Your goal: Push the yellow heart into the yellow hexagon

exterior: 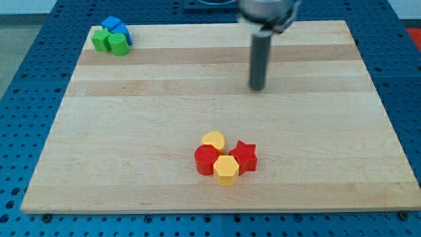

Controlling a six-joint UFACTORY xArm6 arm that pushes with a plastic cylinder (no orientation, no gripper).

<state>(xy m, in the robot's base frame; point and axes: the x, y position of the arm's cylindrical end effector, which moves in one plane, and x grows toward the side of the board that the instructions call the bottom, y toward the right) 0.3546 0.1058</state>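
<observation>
The yellow heart (213, 140) lies near the view's bottom centre of the wooden board. The yellow hexagon (225, 170) lies just below and right of it, a short gap apart. A red round block (206, 160) sits between them on the left, touching both. A red star (245, 157) touches the hexagon on its right. My tip (256, 88) is above and right of this cluster, well apart from the heart, toward the view's top.
Two blue blocks (116, 27) and two green blocks (100, 40) (118, 44) are bunched at the board's top left corner. The board (131, 131) rests on a blue perforated table (26, 79).
</observation>
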